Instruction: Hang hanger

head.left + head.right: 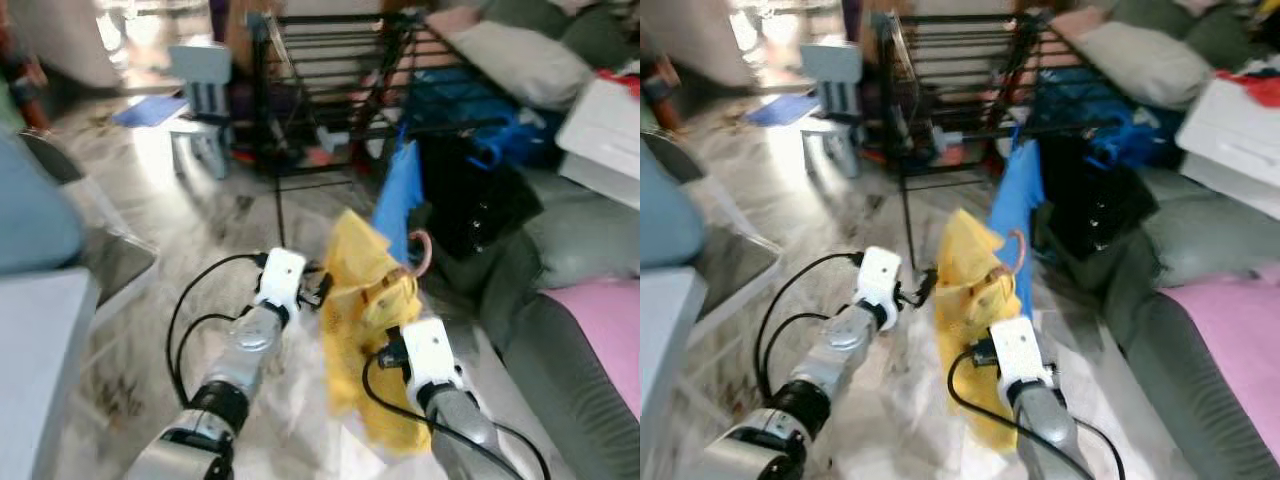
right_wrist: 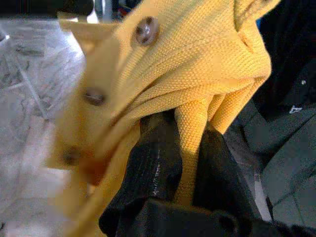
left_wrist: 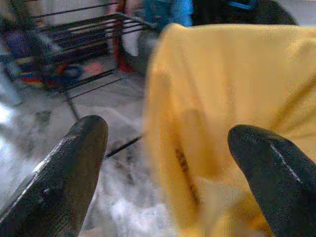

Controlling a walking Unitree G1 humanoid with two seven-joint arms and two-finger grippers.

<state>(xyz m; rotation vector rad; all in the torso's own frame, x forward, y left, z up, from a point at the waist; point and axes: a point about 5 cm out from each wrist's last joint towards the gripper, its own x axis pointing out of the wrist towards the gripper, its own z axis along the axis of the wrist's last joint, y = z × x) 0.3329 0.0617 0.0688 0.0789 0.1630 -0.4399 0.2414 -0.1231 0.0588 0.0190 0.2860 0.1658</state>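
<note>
Three buttons (image 2: pixel 147 30) on the yellow garment (image 1: pixel 365 300) were plain in the right wrist view, where the right tool (image 2: pixel 185 163) pinched a fold of its knit; the head views showed instead a pinkish hanger hook (image 1: pixel 424 250) rising from that garment, in front of the black drying rack (image 1: pixel 330 70). Just left of the garment, the left tool (image 3: pixel 173 163) reached forward with fingers (image 3: pixel 74 163) spread wide, gripping nothing.

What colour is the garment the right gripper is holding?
Yellow garment, with brown buttons, pinched by the right gripper; clearest in the right wrist view.
</note>
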